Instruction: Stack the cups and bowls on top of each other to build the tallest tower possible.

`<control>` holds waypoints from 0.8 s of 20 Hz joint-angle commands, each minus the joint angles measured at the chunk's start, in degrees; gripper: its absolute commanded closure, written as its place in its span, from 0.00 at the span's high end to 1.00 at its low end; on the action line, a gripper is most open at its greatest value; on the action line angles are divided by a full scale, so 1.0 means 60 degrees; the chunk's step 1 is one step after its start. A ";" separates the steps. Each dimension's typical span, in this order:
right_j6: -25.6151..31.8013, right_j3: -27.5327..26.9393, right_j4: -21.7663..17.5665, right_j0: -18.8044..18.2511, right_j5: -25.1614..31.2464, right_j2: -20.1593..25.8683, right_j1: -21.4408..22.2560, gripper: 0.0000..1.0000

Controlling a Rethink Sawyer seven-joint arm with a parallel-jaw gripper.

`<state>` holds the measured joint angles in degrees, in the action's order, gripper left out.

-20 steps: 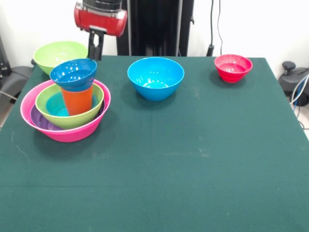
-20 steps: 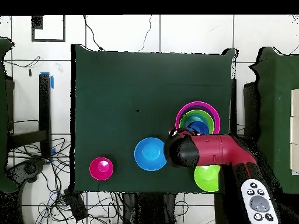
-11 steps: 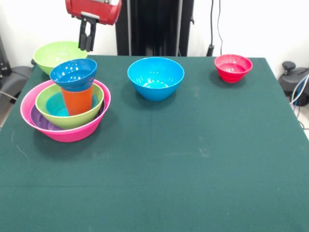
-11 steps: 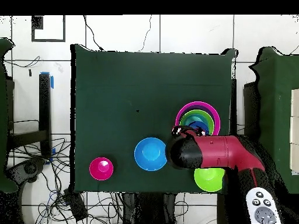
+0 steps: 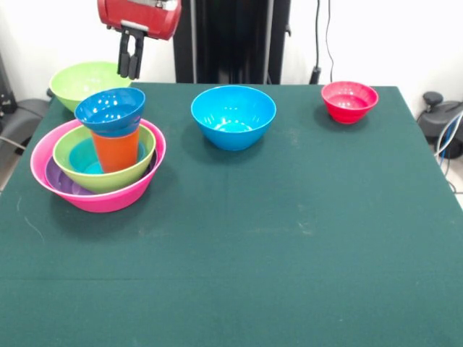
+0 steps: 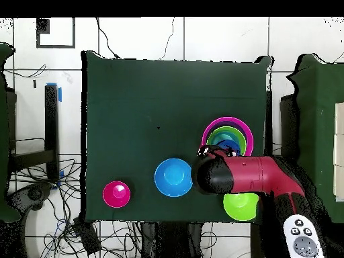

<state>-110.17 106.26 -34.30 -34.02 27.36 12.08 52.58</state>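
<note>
From above, the arm point(image 6: 252, 176) hides part of the tower point(image 5: 99, 155) from you. Your gripper point(image 5: 130, 56) hangs empty, fingers pressed together, near the tower's back edge. In the pink bowl point(image 5: 108, 196) nest purple, lime and blue bowls; the orange cup point(image 5: 116, 150) carries a blue bowl point(image 5: 110, 110).

A: What's stacked?
B: The tower point(image 5: 98, 163): pink bowl point(image 5: 108, 199) base, nested bowls, upright orange cup point(image 5: 116, 150) topped by a blue bowl point(image 5: 110, 110).
A: Loose ones?
B: Blue point(image 5: 233, 116), red point(image 5: 349, 100), lime point(image 5: 87, 81), all upright, apart.
</note>
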 commanded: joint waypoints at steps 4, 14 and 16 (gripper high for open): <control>0.0833 0.0233 -0.0299 0.0076 0.0123 0.0882 -0.0882 0.00; 0.0664 0.0029 -0.0390 0.0146 -0.0199 0.0892 -0.1309 0.00; 0.0628 -0.0004 -0.0432 0.0153 -0.0295 0.0876 -0.1392 0.00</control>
<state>-110.17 106.23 -34.31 -34.02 27.36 12.13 48.73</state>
